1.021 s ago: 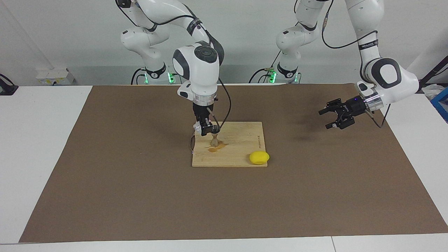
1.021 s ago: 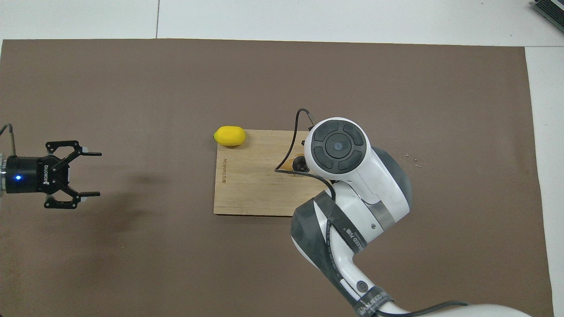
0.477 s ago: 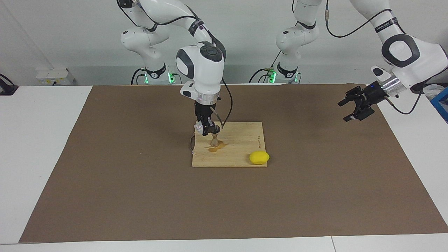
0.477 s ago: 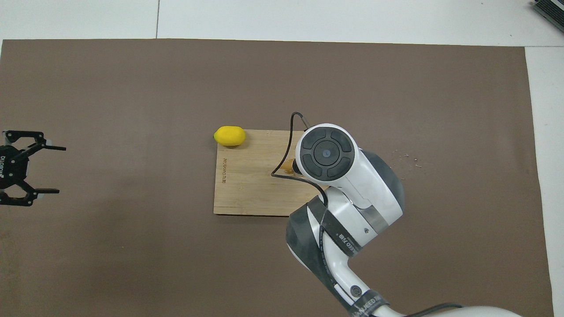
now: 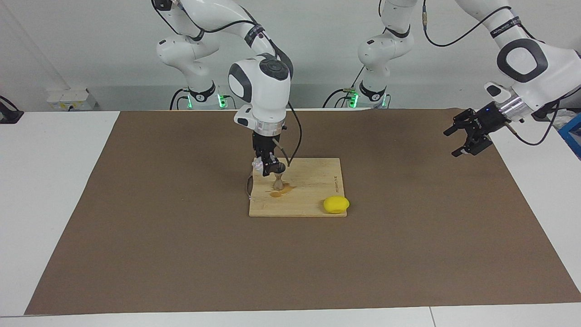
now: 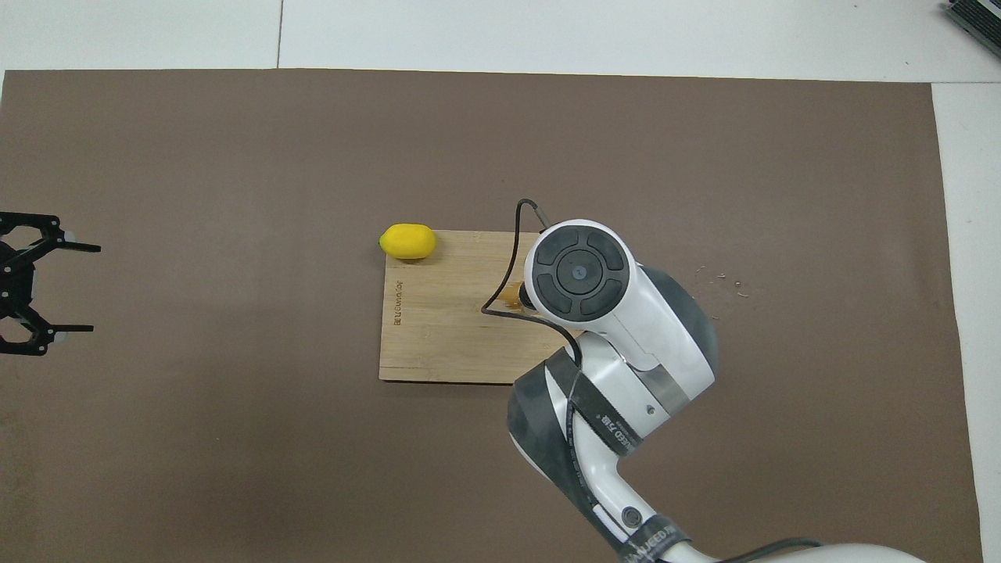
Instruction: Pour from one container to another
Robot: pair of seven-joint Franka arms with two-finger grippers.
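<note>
One table (image 5: 54, 190), one brown mat (image 5: 181, 254), two arms. At the centre of the facing frame lies one wooden board (image 5: 313, 181), with one lemon (image 5: 336, 204) at its lower corner, toward the left arm's end. One jigger (image 5: 278, 183) stands upright on the board's other half, an amber puddle (image 5: 280, 193) spread at its foot.

The right claw (image 5: 268, 169) hangs just above the jigger, clenched on the one glass (image 5: 258, 166), which shows as a pale, clear shape at the claw's side. Its tilt cannot be told. In the overhead frame the arm's wrist hides claw, glass and jigger alike.

Since a second ago, the left claw (image 5: 470, 136) has drawn back and upward to the edge of the mat at its own end. It is released, fingers spread wide, holding nothing. The right claw has barely shifted. Board, lemon, jigger and puddle lie as before.
</note>
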